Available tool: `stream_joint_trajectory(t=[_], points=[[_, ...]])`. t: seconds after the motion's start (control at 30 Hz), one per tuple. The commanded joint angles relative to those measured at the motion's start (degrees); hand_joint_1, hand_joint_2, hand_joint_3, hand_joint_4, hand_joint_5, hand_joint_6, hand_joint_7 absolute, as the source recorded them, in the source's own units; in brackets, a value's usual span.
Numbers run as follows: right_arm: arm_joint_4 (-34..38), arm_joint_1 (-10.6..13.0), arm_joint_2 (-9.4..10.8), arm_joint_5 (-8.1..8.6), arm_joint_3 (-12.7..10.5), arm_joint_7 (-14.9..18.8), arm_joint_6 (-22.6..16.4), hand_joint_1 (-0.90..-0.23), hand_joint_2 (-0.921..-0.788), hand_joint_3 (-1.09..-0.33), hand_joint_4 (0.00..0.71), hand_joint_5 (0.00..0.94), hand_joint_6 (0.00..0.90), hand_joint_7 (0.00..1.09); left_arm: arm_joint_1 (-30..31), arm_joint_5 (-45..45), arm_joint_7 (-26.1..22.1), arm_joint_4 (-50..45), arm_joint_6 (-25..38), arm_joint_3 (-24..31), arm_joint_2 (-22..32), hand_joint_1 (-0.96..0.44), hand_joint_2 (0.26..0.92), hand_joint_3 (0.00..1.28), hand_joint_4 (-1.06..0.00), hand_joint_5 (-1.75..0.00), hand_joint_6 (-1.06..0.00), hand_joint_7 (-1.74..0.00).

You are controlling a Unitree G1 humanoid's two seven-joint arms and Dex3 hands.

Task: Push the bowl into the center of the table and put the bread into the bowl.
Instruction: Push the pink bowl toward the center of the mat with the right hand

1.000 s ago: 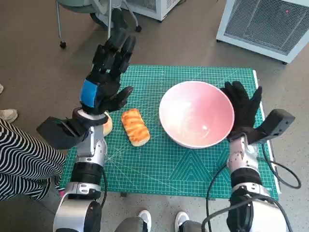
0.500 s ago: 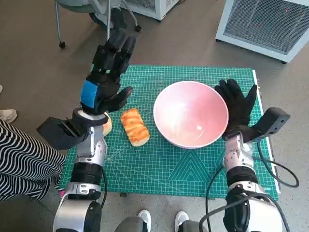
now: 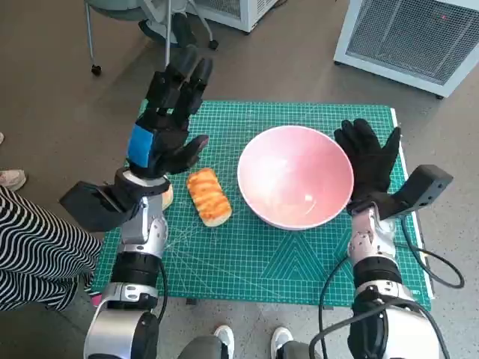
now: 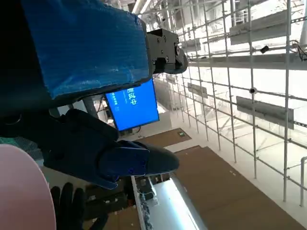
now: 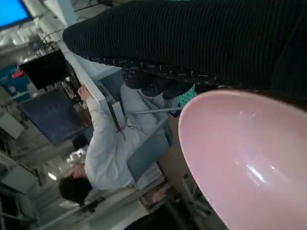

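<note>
Right hand (image 3: pixel 370 161) fingers apart beside bowl (image 3: pixel 295 175), bread (image 3: pixel 208 195) left, left hand (image 3: pixel 166 123) spread

Brown floor (image 3: pixel 299 67) — white cabinet (image 3: pixel 419 37)

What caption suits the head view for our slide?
Right hand beside pink bowl; left hand raised open above bread on green mat.

glossy pink bowl (image 3: pixel 295 176), knitted glove (image 3: pixel 370 158)
</note>
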Motion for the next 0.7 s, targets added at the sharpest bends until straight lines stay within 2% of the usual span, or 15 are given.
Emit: stream_joint_trajectory(t=[0.03,0.27,0.47,0.6,0.7], points=[[0.0,0.4,0.6,-1.56,1.6,0.1,-0.8,-0.639,-0.921,-0.837,0.067,0.000,0.063,0.20,-0.6,0.9,0.4,0.1,-0.1,-0.5,-0.7,-0.70,0.921,0.35,-0.12,0.00,-0.02,-0.38],[-0.8,0.7,-0.5,-2.56,3.3,0.8,-2.2,-0.668,-0.921,-0.829,0.061,0.001,0.054,0.19,-0.4,1.3,0.8,-0.7,0.3,-1.0,-1.0,-0.69,0.921,0.35,-0.11,0.00,-0.01,-0.39],[-2.0,0.9,-3.2,-3.72,4.3,0.8,-3.9,-0.678,-0.921,-0.825,0.072,0.006,0.066,0.19,-0.2,1.1,0.5,-0.9,0.5,-1.0,-1.0,-0.69,0.921,0.36,-0.11,0.00,0.00,-0.42],[-3.9,0.9,-4.7,-4.66,5.3,-0.2,-6.6,-0.671,-0.921,-0.834,0.081,0.010,0.074,0.19,0.0,1.2,0.6,-1.4,0.7,-1.1,-1.1,-0.70,0.921,0.36,-0.11,0.00,0.00,-0.42],[-6.8,1.1,-5.3,-5.47,6.0,-0.9,-10.0,-0.665,-0.921,-0.840,0.089,0.012,0.080,0.19,0.2,1.2,0.7,-2.1,1.1,-1.2,-1.1,-0.70,0.921,0.36,-0.11,0.00,0.00,-0.42]])
